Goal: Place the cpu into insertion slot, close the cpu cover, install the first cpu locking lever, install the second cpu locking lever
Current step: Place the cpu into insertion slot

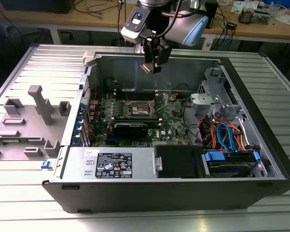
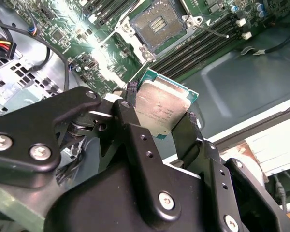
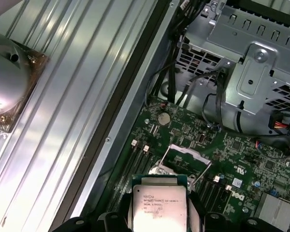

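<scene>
My gripper [image 1: 152, 62] hangs over the inside of the open computer case, shut on the cpu [image 2: 162, 108], a small square chip with a silver-grey top and green edge. The two black fingers [image 2: 130, 104] clamp opposite edges of the chip; in the first wrist view the cpu [image 3: 158, 208] sits between them, printed face up. Well below it on the green board lies the insertion slot [image 2: 159, 23], its dark centre uncovered. The shiny cpu cover [image 3: 186, 153] stands tilted up at the socket's edge. A thin lever rod [image 2: 215, 33] sticks out beside the socket.
Long black memory slots [image 2: 198, 46] run beside the socket. A black card [image 1: 130, 128] lies in front of it, then a power supply box [image 1: 111, 164]. A drive cage with coloured cables [image 1: 227, 135] fills the exterior view's right. A grey fixture [image 1: 38, 104] stands outside the case.
</scene>
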`<state>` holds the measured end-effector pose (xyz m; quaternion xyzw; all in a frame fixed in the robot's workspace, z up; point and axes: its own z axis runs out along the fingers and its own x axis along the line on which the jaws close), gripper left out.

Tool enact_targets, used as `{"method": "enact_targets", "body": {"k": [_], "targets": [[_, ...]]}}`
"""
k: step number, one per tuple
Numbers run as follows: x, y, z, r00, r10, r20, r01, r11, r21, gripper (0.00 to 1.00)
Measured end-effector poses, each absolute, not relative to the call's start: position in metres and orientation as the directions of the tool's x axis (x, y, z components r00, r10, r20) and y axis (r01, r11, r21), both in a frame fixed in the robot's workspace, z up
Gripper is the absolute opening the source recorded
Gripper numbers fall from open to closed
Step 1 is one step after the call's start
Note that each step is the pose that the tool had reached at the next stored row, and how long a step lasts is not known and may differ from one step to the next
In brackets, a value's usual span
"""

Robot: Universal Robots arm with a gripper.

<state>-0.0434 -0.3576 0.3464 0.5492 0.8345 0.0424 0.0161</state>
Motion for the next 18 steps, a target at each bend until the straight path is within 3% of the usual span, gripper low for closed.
{"method": "enact_targets", "body": {"k": [18], "targets": [[-0.0457, -0.3577, 0.3456, -0.333, 0.943, 0.020, 0.940, 0.330, 0.087, 0.54]]}}
